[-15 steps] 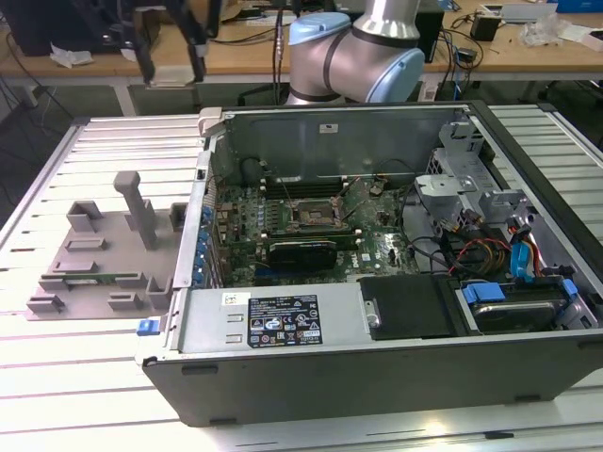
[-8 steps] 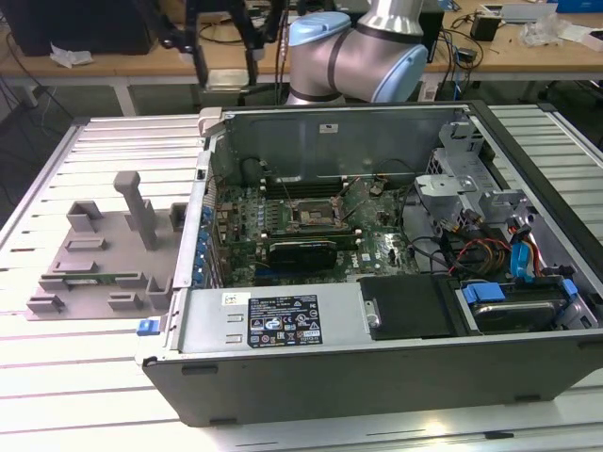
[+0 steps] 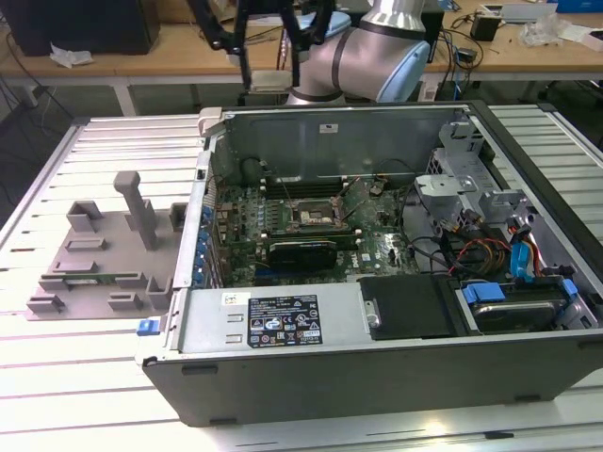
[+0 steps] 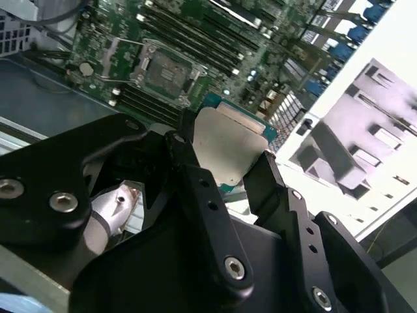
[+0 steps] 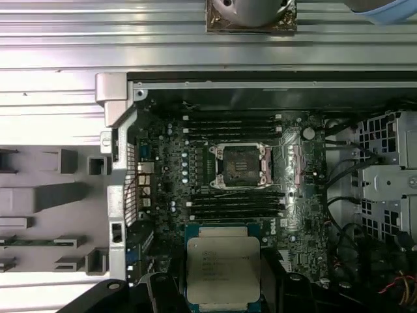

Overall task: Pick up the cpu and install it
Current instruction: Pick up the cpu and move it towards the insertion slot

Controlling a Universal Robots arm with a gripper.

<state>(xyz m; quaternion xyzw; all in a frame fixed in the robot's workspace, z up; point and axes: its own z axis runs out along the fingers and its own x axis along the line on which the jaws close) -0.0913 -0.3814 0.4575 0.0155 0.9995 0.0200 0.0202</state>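
Two matte black fingers point(image 4: 195, 182) of the gripper point(image 4: 225, 166) clamp the cpu point(image 5: 223, 264), a flat square with dull silver lid and teal rim, above the open steel-walled case point(image 3: 283, 325). Square metal-framed socket point(image 5: 240, 165) well apart from it. Ribbed metal table point(image 3: 94, 151); grey moulded fixture point(image 3: 104, 254) beside case; benches point(image 3: 94, 56) behind.

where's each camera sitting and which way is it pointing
Exterior view: off the arm, looks down into the open computer case; arm behind it.
Second wrist view: on the wrist, looks slantwise past the end effector gripping the cpu.
First wrist view: on the wrist, looks straight down at the socket, end effector showing.
Shared: both wrist views show the cpu and socket.
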